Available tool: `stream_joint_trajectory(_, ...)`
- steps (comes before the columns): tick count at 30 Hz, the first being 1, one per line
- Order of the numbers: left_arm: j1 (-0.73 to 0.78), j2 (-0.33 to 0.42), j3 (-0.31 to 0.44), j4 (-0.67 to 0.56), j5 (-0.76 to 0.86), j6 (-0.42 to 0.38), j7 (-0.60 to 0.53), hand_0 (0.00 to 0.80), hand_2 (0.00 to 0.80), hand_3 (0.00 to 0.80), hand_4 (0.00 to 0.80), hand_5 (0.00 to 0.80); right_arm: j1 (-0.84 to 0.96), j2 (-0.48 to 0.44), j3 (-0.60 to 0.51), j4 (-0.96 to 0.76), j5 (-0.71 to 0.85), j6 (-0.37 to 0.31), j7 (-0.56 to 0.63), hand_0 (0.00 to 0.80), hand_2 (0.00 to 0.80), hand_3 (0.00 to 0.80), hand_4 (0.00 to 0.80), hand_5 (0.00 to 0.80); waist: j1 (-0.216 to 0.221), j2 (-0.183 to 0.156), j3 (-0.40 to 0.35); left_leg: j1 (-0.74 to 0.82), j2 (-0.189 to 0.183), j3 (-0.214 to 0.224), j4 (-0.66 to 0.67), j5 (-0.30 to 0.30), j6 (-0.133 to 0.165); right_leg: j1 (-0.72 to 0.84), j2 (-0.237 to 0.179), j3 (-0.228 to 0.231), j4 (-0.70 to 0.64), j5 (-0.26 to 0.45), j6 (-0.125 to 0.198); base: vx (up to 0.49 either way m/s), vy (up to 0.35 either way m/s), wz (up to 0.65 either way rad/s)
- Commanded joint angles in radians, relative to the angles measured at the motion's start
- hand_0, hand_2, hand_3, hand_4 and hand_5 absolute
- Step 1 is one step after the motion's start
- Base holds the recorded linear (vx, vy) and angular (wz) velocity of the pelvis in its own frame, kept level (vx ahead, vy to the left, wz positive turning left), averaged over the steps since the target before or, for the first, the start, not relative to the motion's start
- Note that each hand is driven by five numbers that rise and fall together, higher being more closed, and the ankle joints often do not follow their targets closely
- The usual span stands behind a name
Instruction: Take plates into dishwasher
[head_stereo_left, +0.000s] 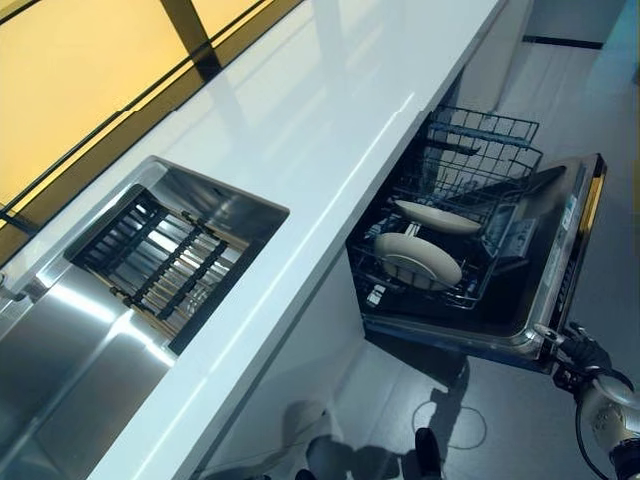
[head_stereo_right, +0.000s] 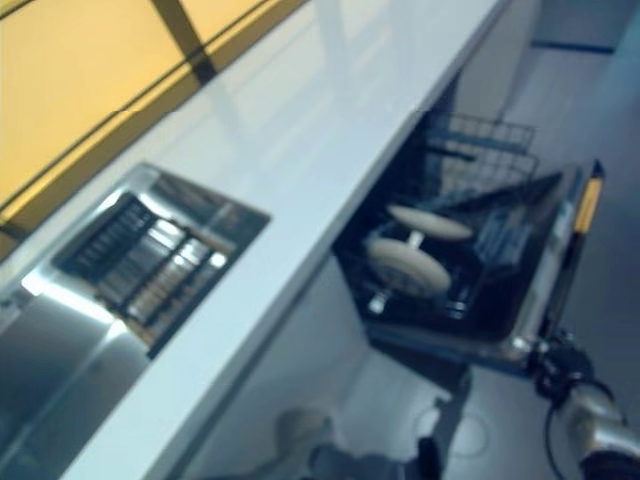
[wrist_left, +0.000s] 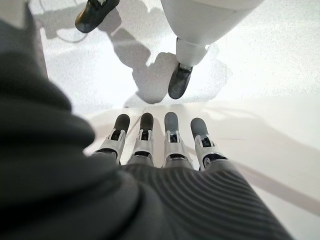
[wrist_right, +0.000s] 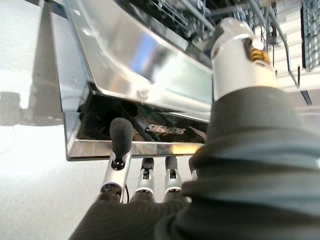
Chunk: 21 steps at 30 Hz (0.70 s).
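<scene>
In the pulled-out rack (head_stereo_left: 470, 200) of the open dishwasher sit two plates (head_stereo_left: 418, 259), both tilted, one behind the other, w/ the door (head_stereo_left: 560, 260) dropped flat. Right robot hand (wrist_right: 150, 185) is at the door's outer edge, fingers (wrist_right: 121, 137) straight on the rim, holding nothing, prob. to lift it shut. Left robot hand (wrist_left: 160, 145) hangs relaxed over the floor, empty. Desk (head_stereo_left: 300, 110) and sink (head_stereo_left: 150, 260) show no plates.

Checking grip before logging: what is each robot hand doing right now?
Left robot hand: open, fingers straight, holding nothing.
Right robot hand: open, straight fingers at the edge of the dishwasher door, holding nothing.
</scene>
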<state>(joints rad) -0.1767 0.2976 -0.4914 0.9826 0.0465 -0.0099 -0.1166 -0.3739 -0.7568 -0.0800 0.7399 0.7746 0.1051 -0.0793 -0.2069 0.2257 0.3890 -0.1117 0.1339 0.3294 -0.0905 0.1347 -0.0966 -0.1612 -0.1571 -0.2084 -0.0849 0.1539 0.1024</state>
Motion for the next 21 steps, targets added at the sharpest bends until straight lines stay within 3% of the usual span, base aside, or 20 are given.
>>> stream_joint_trajectory(1, -0.052, 0.062, -0.012, 0.011, 0.022, 0.006, 0.000, 0.000, 0.000, 0.000, 0.000, 0.000, -0.151, 0.165, 0.146, -0.117, -0.020, 0.037, 0.130, 0.000, 0.000, 0.000, 0.000, 0.000, 0.059, -0.059, 0.002, 0.023, 0.005, 0.015, 0.003, -0.029, -0.025, -0.023, 0.000, -0.039, 0.118, -0.121, -0.005, 0.005, -0.007, -0.07)
stream_joint_trajectory(21, -0.024, 0.056, 0.002, 0.015, 0.058, 0.036, -0.015, 0.000, 0.000, 0.000, 0.000, 0.000, -0.162, 0.221, 0.216, -0.292, -0.042, 0.014, 0.164, 0.000, 0.000, 0.000, 0.000, 0.000, 0.087, -0.122, -0.053, 0.097, 0.020, 0.036, 0.008, -0.066, -0.029, 0.068, 0.004, -0.069, 0.075, -0.127, 0.007, 0.020, 0.001, -0.07)
